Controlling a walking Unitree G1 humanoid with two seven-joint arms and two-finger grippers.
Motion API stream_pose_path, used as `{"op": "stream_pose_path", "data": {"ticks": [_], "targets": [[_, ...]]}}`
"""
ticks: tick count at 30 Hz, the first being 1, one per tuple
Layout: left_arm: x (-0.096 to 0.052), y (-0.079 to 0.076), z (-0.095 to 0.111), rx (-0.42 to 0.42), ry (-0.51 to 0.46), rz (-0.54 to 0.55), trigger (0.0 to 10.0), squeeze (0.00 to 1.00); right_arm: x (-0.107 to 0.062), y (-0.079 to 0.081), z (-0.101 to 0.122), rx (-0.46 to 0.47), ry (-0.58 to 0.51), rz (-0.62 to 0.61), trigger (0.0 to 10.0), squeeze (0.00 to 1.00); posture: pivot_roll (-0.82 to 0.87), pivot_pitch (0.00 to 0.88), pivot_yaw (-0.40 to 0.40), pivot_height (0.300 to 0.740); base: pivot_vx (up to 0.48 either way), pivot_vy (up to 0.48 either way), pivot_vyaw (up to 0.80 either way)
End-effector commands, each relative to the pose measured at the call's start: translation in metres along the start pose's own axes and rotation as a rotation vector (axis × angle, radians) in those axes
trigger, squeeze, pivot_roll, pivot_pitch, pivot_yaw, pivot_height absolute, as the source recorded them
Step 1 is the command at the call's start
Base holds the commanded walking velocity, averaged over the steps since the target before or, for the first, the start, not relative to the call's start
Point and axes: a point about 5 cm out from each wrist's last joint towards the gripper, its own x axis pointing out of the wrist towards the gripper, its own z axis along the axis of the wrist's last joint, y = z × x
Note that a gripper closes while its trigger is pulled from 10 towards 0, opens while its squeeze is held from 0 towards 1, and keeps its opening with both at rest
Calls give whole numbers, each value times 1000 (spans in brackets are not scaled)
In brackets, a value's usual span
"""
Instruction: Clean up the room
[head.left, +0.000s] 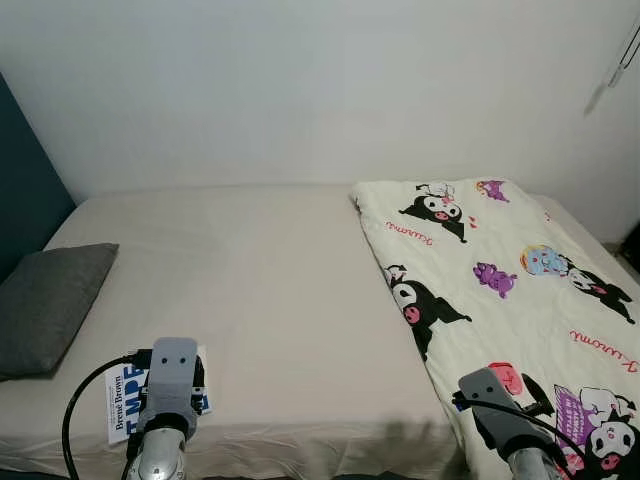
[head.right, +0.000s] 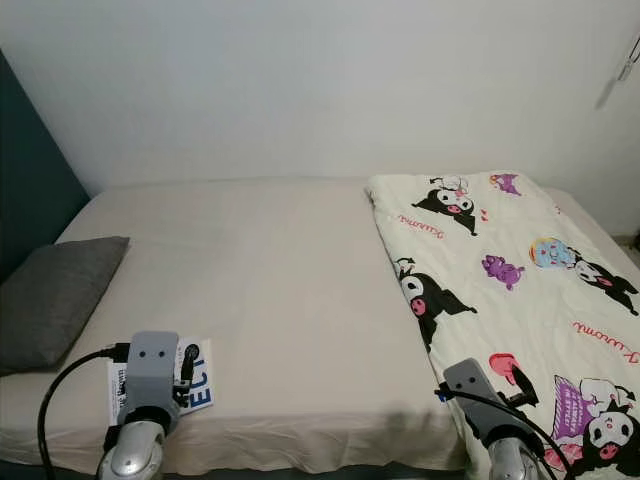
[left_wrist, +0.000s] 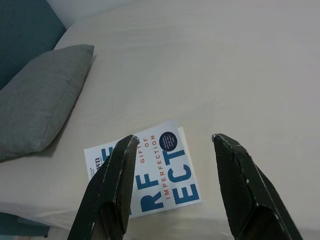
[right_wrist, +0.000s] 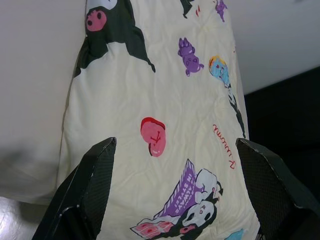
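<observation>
Before us stretches a bed (head.left: 270, 300) in a beige fitted sheet, running up to a white wall (head.left: 320, 80) at 12 o'clock. At 9 o'clock a grey pillow (head.left: 45, 305) lies by the bed's left side, next to a dark teal panel (head.left: 20, 180). From 1 o'clock down to 5 o'clock a cream blanket (head.left: 500, 300) covers the bed's right side; it is printed with black-and-white cartoon characters, purple and pink figures, and red script we cannot read with certainty.

At 7 o'clock, near the bed's front edge, a white paperback book (left_wrist: 150, 172) lies flat on the sheet, just beside the pillow. Its cover carries big blue letters, of which "ECT" and "RF" show, orange text reading "GIFT" and "IMPERFECTION", and a dark round badge with print too small to read. In the left eye view the front cover reads "Brené Brown".

Our left gripper (left_wrist: 172, 142) hangs above the book with its 2 black fingers (left_wrist: 112, 185) spread wide, grasping nothing. Our right gripper (right_wrist: 175, 145) sits at 5 o'clock over the blanket's near end, its 2 fingers (right_wrist: 92, 182) likewise parted and empty.
</observation>
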Motion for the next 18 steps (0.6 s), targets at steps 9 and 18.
{"op": "stream_pose_path", "data": {"ticks": [9, 18], "targets": [[-2, 1, -4, 11, 20, -5, 10000, 0, -3, 4, -6, -2, 25, 12, 10000, 0, 23, 135, 1, 740, 0, 0, 0], [-2, 2, -5, 12, 21, -2, 10000, 0, -3, 4, -6, -2, 24, 12, 10000, 0, 26, 137, 1, 740, 0, 0, 0]]}}
